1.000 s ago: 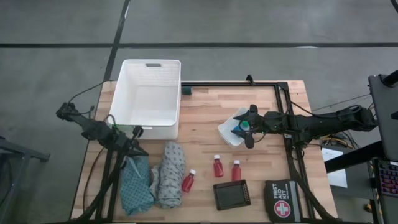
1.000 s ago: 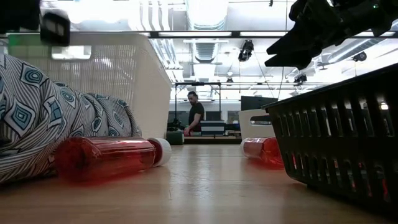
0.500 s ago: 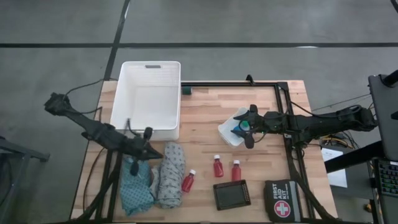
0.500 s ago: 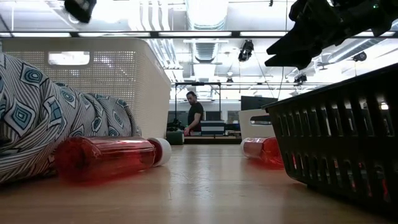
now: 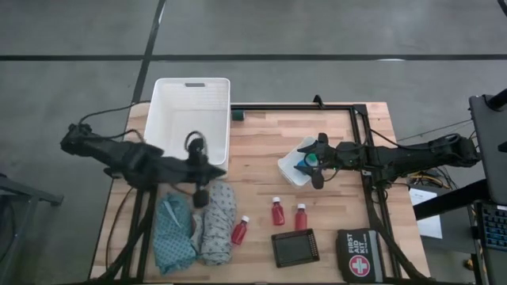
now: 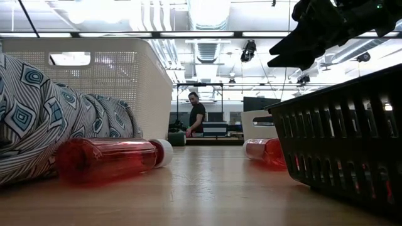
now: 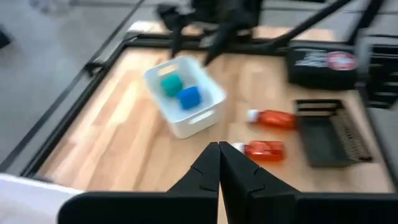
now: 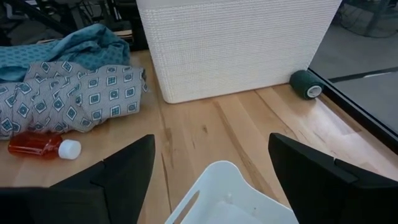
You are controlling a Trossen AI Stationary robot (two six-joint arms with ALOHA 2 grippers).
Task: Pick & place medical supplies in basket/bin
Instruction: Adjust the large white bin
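1. So, biggest thing first: the white basket [image 5: 190, 123] sits in the upper left of the high view on the table [image 5: 261, 134], and it looks empty as far as I can tell.
2. Below it, lower left of the frame, the teal cloth [image 5: 173, 241] and grey patterned cloth [image 5: 215, 226] lie side by side, touching.
3. Left hand [image 5: 203, 196] hangs above the top end of the grey cloth, just off the basket's near wall, fingers pressed shut and holding nothing.
4. Right hand [image 5: 315, 162] hovers over the small white tray [image 5: 289, 169] at centre right, fingers spread wide with nothing between them, right above the blue piece [image 7: 189, 97] and green piece [image 7: 171, 84].
5. Three red bottles [image 5: 278, 211] lie low in the centre, one touching the grey cloth.
6. Risk as I see it: a shut hand dropping onto cloth just pushes it, and could roll that nearby bottle. On the right, those pieces sit close together, so a wide grab might nudge both or tip the light tray.
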